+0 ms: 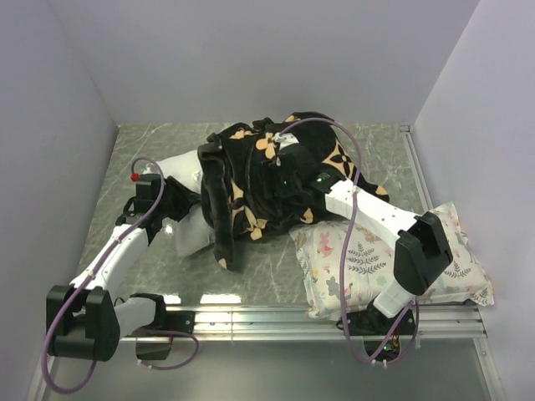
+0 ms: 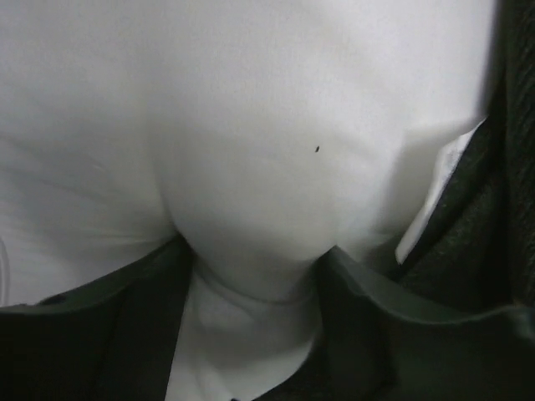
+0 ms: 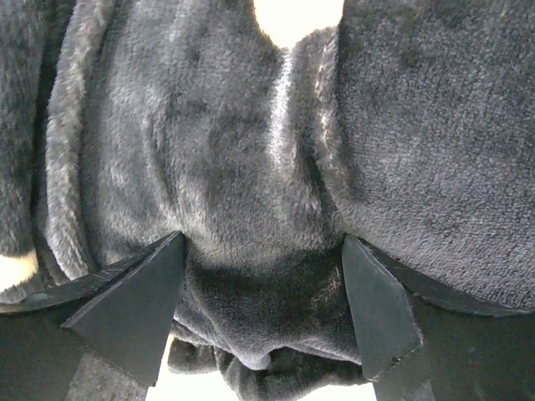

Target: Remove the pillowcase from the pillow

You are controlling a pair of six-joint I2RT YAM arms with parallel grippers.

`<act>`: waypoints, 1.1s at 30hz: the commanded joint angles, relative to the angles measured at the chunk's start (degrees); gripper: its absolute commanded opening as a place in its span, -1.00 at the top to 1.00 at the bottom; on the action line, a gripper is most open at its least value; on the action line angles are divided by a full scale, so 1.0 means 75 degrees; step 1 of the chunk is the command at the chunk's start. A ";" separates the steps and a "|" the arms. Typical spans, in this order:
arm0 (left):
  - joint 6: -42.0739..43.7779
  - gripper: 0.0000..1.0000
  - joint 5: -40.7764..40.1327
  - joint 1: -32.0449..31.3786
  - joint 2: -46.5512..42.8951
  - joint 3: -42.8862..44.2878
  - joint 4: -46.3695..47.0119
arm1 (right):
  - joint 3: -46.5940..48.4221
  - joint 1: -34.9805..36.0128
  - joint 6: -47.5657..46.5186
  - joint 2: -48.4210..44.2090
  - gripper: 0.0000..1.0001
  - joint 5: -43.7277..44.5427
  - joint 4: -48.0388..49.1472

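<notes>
Your left hand (image 2: 255,259) was closing on a pinch of the white pillow (image 2: 251,125), the cloth necked in between its fingers (image 2: 125,317). Your right hand (image 3: 263,251) was closing on a thick fold of the black plush pillowcase (image 3: 209,150), which bulged out between its two fingers. Seen from above, the pillowcase lay bunched over most of the pillow at the middle of the desk (image 1: 150,142), and the pillow's bare white end stuck out toward your left arm.

I judged the step to be the peel, with the left hand anchoring and the right drawing the cover off. To do it well, you needed to pull the right hand straight away from the left, low and steady. I could not tell whether that hand would also catch the pillow beneath the plush. The floral pillow (image 1: 384,259) lay under your right arm, so a wide swing risked dragging it.
</notes>
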 commanded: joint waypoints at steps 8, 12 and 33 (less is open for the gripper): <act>0.0378 0.99 -0.0894 0.0248 0.0495 0.1070 -0.0589 | 0.0311 0.0042 -0.0039 0.0263 0.55 0.1761 0.0027; 0.0729 0.99 -0.0966 0.1101 0.0238 0.1493 -0.1141 | 0.0428 -0.0707 0.0066 0.0216 1.00 0.2441 -0.0337; 0.2440 0.99 0.0935 0.4258 0.0225 0.2524 -0.1621 | -0.0393 -0.1777 0.0056 -0.1260 0.81 0.0147 0.0167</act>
